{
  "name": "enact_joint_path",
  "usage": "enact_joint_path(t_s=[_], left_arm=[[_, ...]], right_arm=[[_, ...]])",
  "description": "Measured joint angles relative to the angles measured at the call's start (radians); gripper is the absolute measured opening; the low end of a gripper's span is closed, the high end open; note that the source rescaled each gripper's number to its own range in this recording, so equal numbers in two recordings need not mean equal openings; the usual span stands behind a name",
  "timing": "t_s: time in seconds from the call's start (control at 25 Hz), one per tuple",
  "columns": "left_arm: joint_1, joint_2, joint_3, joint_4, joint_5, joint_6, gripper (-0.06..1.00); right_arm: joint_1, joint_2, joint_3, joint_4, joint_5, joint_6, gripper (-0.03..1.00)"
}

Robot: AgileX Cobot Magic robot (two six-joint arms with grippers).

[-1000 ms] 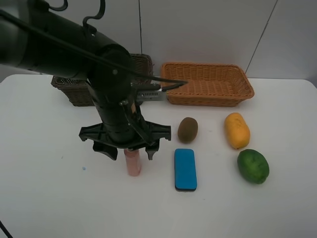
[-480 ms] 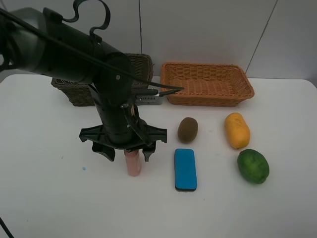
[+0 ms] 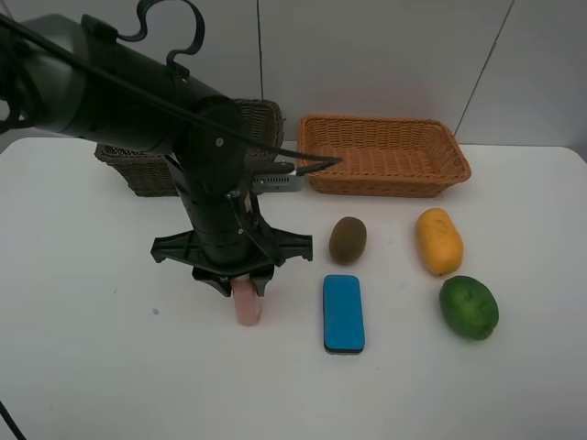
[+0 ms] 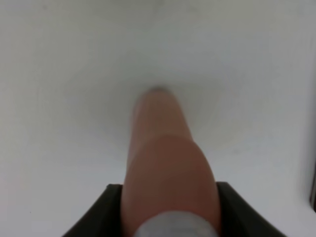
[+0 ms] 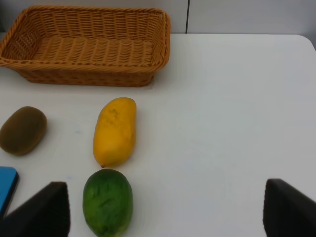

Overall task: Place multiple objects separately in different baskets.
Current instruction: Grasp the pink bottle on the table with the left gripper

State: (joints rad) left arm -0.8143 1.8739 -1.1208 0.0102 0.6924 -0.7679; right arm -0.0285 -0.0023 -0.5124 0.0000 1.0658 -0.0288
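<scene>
Two wicker baskets sat at the back of the white table [image 3: 83, 367]. The dark brown basket [image 3: 128, 172] was far left, largely hidden behind the left arm [image 3: 138, 82]. The light orange-tan basket [image 3: 385, 180] was right of it, not touching. The dark one's contents could not be made out.

The left gripper [image 3: 244, 286] pointed down in front of the dark brown basket, clenched on the pink bottle [image 3: 247, 310]. In the wrist view both dark fingers [image 4: 98, 219] pressed the bottle's sides near its blurred whitish cap end, and the far end was down on the table. From overhead, only the lower part of the bottle showed below the fingers.

Next right was the brown kiwi [image 3: 348, 239], loose on the table. The blue eraser [image 3: 344, 313] lay flat in front of it with a gap between them. The eraser was near the bottle but clear of it.

Further right, the orange-yellow mango [image 3: 438, 241] lay front-to-back, in front of the light orange-tan basket's right half. The green round fruit [image 3: 469, 307] sat just in front of the mango and slightly right of it. Could not tell whether they touched.

The right gripper [image 5: 168, 210] was outside the overhead shot. Its wrist view showed the fingertips spread wide over bare table, released, facing the fruit and the light orange-tan basket.
</scene>
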Motion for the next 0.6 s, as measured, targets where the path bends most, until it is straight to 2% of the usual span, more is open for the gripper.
enact_joint_path(t_s=[0.36, 0.6], left_arm=[[0.002, 0.000, 0.000, -0.010, 0.000, 0.004, 0.27], [0.002, -0.052, 0.000, -0.049, 0.025, 0.130, 0.27]], right_arm=[[0.000, 0.000, 0.000, 0.000, 0.000, 0.000, 1.00], [0.000, 0.000, 0.000, 0.000, 0.000, 0.000, 1.00]])
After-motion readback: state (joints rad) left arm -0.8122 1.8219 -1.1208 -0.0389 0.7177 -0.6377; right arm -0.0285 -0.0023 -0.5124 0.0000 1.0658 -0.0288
